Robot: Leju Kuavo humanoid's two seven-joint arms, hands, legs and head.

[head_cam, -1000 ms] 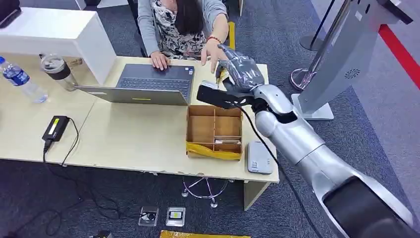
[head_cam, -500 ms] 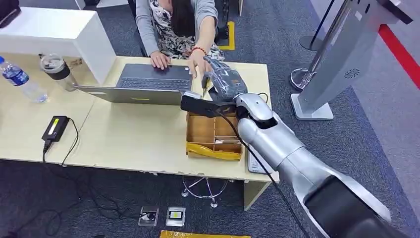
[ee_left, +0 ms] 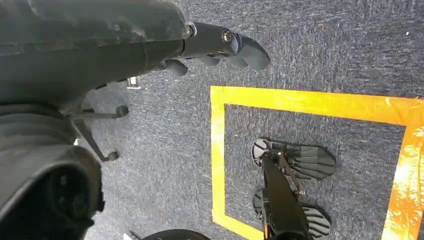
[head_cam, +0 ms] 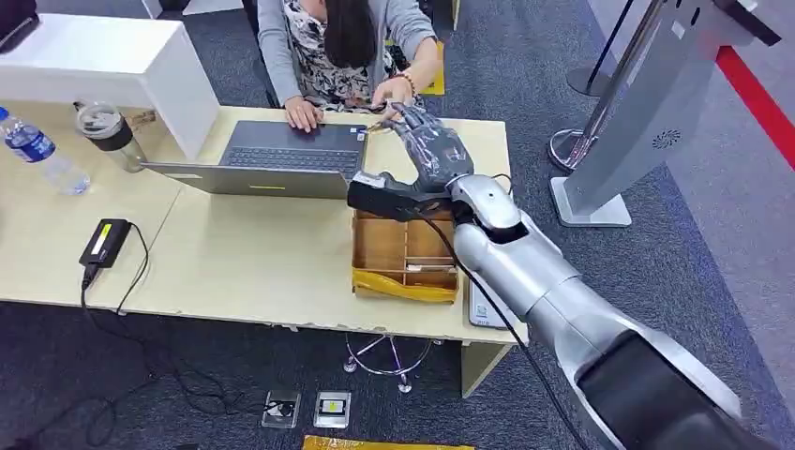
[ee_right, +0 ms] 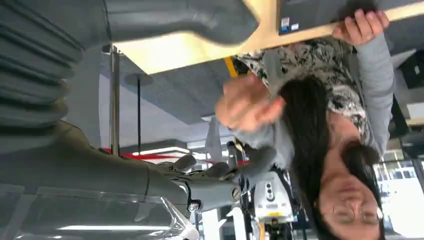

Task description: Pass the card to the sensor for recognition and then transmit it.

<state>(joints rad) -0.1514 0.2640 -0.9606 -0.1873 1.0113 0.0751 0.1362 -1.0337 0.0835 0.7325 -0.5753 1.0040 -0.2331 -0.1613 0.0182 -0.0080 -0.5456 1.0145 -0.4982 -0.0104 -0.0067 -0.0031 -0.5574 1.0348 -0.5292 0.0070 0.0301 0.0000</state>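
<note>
The right hand (head_cam: 427, 141) is being held out over the far edge of the desk (head_cam: 244, 253), toward twelve o'clock, where a person's hand (head_cam: 392, 91) is meeting its fingertips. The handover step is judged to be in hand (the sensor pass apparently done). The card is already released; the card itself is being hidden or blurred. The left hand (ee_left: 215, 47) is hanging over the carpet, fingers loosely curled, holding nothing. Drawing the open right hand back is being called for next.
</note>
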